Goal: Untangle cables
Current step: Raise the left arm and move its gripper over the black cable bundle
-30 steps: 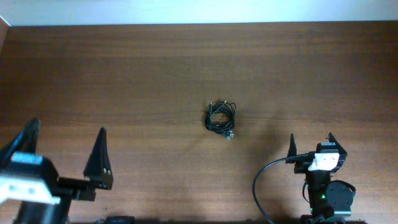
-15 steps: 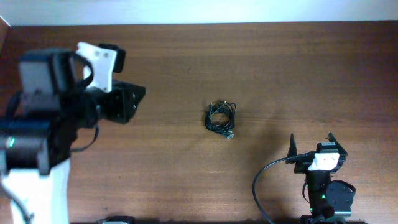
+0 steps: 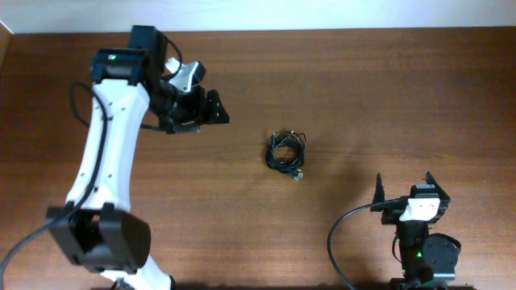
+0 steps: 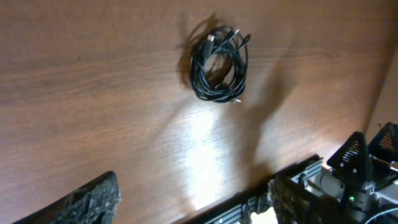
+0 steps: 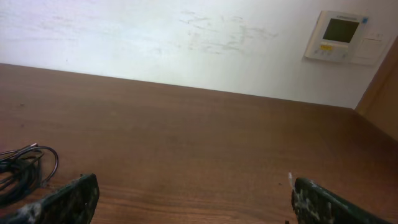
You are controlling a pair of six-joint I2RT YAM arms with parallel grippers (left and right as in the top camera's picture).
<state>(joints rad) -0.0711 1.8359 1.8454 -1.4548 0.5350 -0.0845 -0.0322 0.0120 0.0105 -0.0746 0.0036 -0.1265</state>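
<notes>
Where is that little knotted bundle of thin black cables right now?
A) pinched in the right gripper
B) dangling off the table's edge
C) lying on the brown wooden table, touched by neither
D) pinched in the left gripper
C: the bundle of thin black cables lies on the brown wooden table, apart from the open left gripper and the open right gripper.

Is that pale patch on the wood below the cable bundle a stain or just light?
Left wrist view: most likely glare, light bouncing off the table below the cables. Overhead view: the same wood is evenly lit, with no patch. Right wrist view: the right claw looks soft, too near the lens.
</notes>
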